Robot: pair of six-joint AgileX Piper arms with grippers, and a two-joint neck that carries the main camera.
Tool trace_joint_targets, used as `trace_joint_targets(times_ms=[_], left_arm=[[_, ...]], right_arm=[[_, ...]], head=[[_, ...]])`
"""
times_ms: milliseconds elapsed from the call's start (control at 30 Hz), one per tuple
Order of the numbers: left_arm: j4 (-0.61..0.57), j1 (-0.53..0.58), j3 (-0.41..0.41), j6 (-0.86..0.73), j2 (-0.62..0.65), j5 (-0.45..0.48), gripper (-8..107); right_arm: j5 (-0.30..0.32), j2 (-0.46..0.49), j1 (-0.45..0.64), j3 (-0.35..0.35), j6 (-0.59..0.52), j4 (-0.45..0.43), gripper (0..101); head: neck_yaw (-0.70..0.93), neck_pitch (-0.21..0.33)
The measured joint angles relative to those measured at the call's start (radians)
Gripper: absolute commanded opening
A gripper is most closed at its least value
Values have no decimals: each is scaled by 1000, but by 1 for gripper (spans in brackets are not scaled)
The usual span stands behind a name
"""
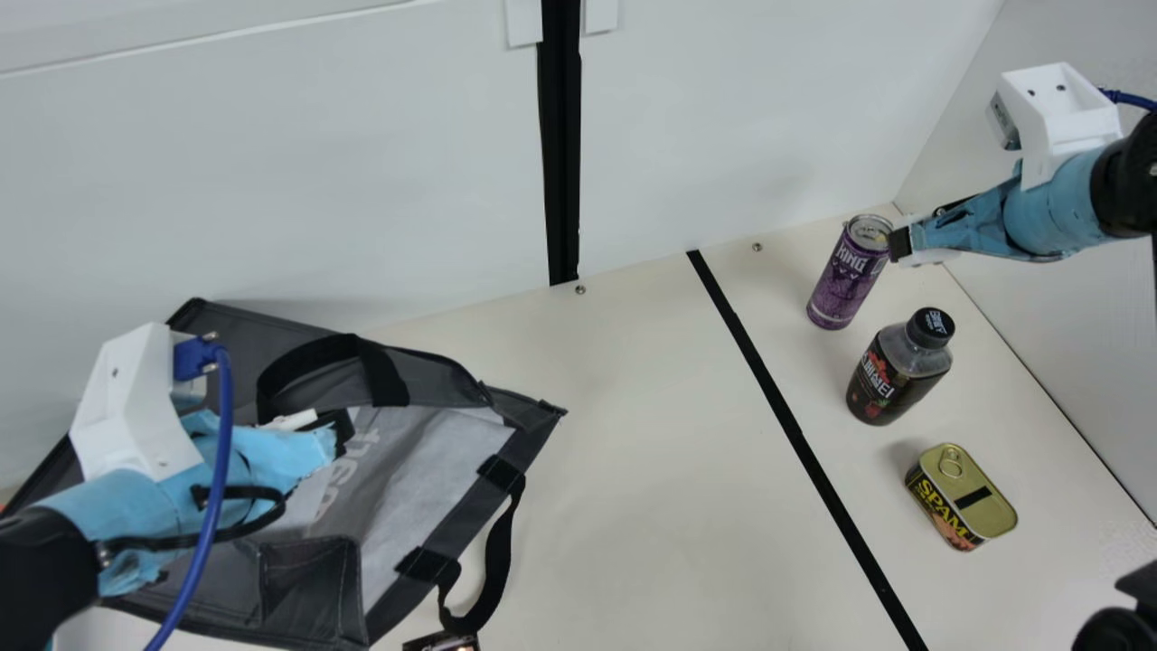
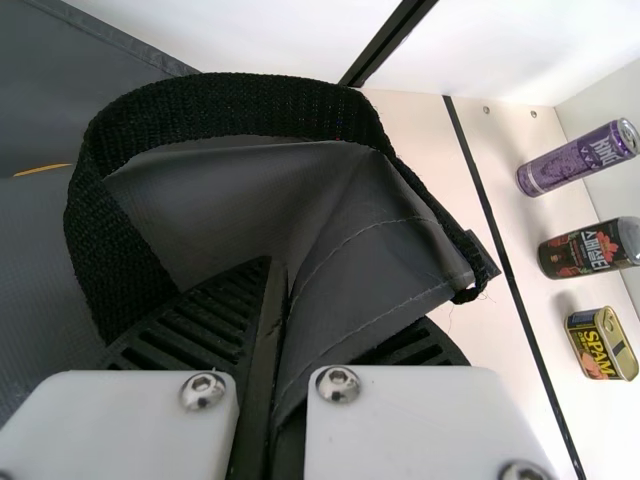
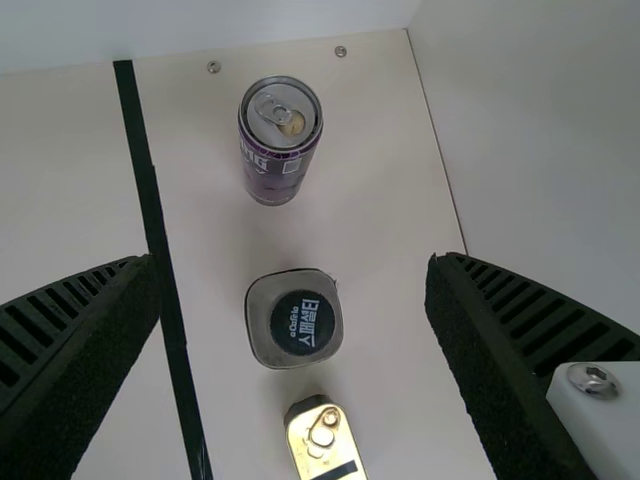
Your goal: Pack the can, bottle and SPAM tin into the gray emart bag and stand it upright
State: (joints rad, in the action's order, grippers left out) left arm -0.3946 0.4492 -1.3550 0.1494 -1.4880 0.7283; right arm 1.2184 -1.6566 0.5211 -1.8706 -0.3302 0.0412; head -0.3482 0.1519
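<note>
Left end effector (image 1: 340,432) pinches bag (image 1: 416,479); by edge (image 2: 325,335), perhaps

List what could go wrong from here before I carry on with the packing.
The left claw pinches only a fold of the gray bag, so the fabric might slip free when pulled or loaded.
The black handle loops up beside that fold and could snag something being put in.
The right claw is open above the upright can and bottle, which stand near each other; a careless descent might tip one.
</note>
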Motion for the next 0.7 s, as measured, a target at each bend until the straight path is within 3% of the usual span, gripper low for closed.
trace_joint_targets(times_ms=[700], left_arm=[[0,0,0,0,0,0,-8]], right_arm=[[0,-237,-15,-171,14,-3,95]], head=[[0,-2]])
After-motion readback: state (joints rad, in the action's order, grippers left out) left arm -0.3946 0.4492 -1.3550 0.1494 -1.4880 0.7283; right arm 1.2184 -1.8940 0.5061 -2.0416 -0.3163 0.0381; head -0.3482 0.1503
